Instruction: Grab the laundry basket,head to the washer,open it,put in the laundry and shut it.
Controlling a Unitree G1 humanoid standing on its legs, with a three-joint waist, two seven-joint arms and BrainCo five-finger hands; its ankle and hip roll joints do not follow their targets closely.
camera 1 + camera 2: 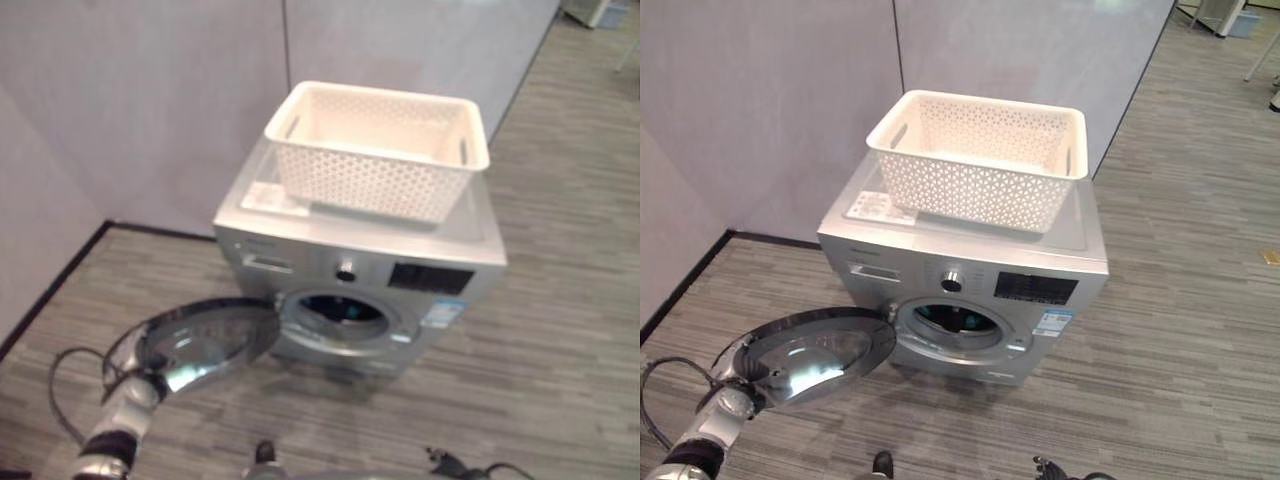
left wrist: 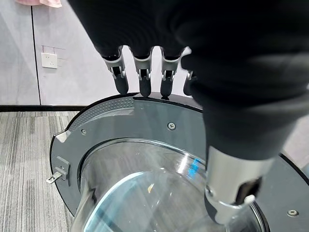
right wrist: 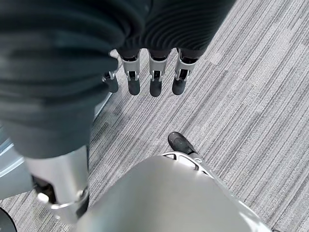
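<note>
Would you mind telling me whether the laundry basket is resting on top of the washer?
Touching. In the right eye view the laundry basket sits with its base flat on the washer top, no gap showing.

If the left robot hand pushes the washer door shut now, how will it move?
The washer door will probably swing stiffly as one rigid piece, hinged beside the drum opening. Its glass bowl looks smooth, so the straight fingers of the left robot hand at the rim may slide. It seems heavy for its size.
</note>
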